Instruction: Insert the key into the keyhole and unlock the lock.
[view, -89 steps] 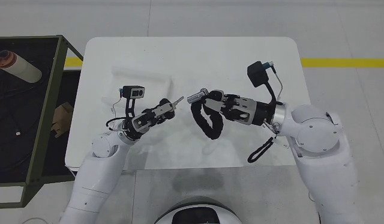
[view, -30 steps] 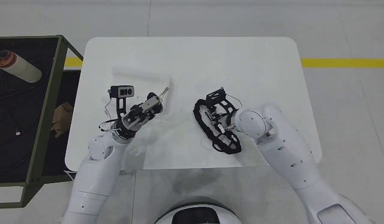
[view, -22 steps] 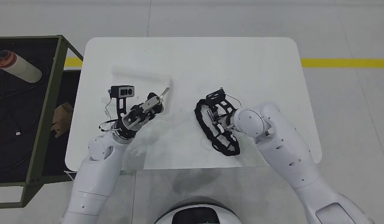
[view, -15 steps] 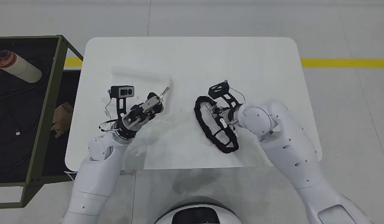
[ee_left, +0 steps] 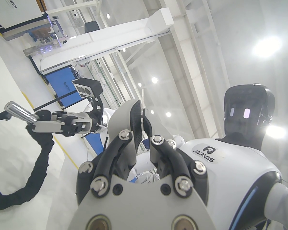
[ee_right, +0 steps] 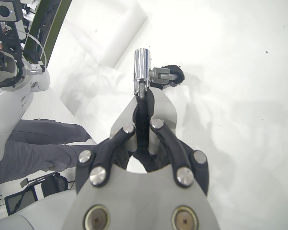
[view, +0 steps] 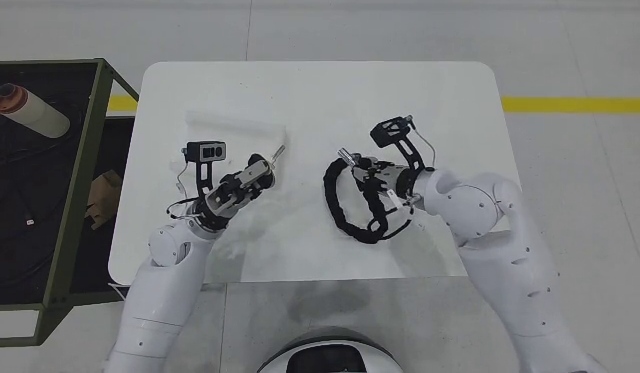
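Two grippers: the left gripper (ee_left: 140,111) is clamped on the key (ee_left: 142,96). The right gripper (ee_right: 144,101) is closed on the black cable (ee_right: 143,130) of the cable lock (view: 350,201), just behind its chrome cylinder (ee_right: 141,66).
Key position: it is held above the left half of the table (view: 420,93), with the blade sticking out past the fingertips toward the far edge, well apart from the cylinder.
Lock position: the cylinder is raised near the table's centre, and the cable loop trails down to the table toward the near edge.
Keyhole: its face cannot be made out, so how the blade lines up with it is unclear.
Risk, misalignment: blade and cylinder do not appear to share one axis. A straight push would likely strike the rim and skid off.
Risk, soft hold: the right gripper grips flexible cable, not the metal. Under insertion force the cylinder could swivel or back away.
Risk, key slip: only the key's end is pinched, so a side load could pivot it in the grip or knock it loose.
Risk, turning: torque may twist the cable rather than the lock core.
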